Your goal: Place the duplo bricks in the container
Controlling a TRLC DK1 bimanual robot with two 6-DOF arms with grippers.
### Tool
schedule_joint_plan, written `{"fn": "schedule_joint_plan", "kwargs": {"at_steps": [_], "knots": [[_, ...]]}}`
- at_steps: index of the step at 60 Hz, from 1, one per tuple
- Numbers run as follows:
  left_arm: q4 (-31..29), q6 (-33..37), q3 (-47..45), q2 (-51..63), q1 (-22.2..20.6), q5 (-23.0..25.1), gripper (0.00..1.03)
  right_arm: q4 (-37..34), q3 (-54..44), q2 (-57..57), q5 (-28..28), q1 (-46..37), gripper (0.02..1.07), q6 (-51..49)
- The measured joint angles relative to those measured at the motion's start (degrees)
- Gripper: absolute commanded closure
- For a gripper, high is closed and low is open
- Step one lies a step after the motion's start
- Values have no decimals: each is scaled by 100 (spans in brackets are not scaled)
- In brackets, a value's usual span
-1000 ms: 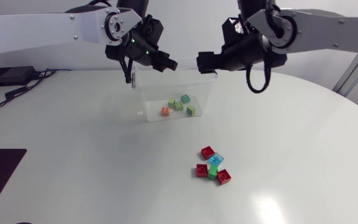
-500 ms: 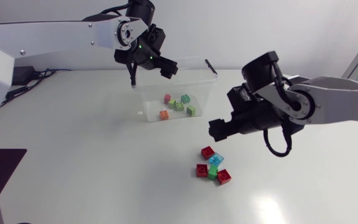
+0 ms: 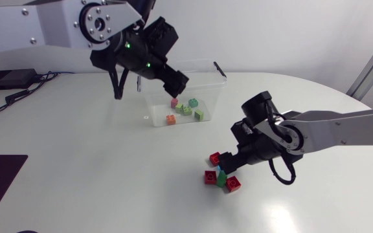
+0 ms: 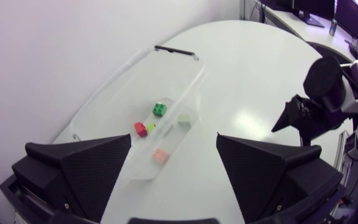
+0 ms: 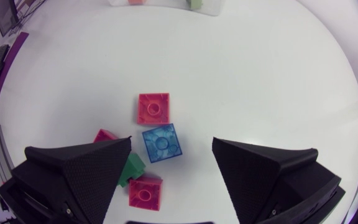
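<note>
Tools first: the right tool hung released, its wedges spread wide and touching nothing, directly over the translucent blue brick. That stance looked chosen for a straight drop onto the blue brick, which sat in the middle of the cluster with at least one side free. Around it lay three red bricks and a green brick, packed closely enough that a descending wedge could, I judged, nudge a neighbour. The whole cluster rested on the worktop, well apart from the container.

The left tool was likewise released and empty, held high above the container, still on the move. Between its open wedges, the wrist camera looked down into the clear box, where about five small bricks lay on the floor: green, red, orange and paler ones. By my judgement the job was roughly half done, with five pieces yet to be lifted across.
</note>
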Motion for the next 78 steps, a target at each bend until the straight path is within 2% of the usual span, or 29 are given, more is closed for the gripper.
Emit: {"fn": "schedule_joint_plan", "kwargs": {"at_steps": [16, 25, 37, 43, 61, 78], "knots": [[-63, 501, -901, -39, -289, 321, 7, 197, -2, 470, 72, 0, 15, -20], [-61, 756, -1237, -39, -570, 431, 7, 236, -2, 638, 114, 68, 31, -20], [-39, 1091, -1591, -39, -876, 470, 7, 391, -2, 691, 133, 129, 63, -24], [186, 1287, -1786, -39, -1021, 518, 7, 452, -2, 726, 136, 138, 81, -44], [678, 1740, -2142, 201, -1438, 623, 7, 426, -4, 433, 138, 55, 81, -131], [804, 2057, -2138, 664, -1648, 686, 7, 7, -72, -623, -179, -656, 81, -328]]}}
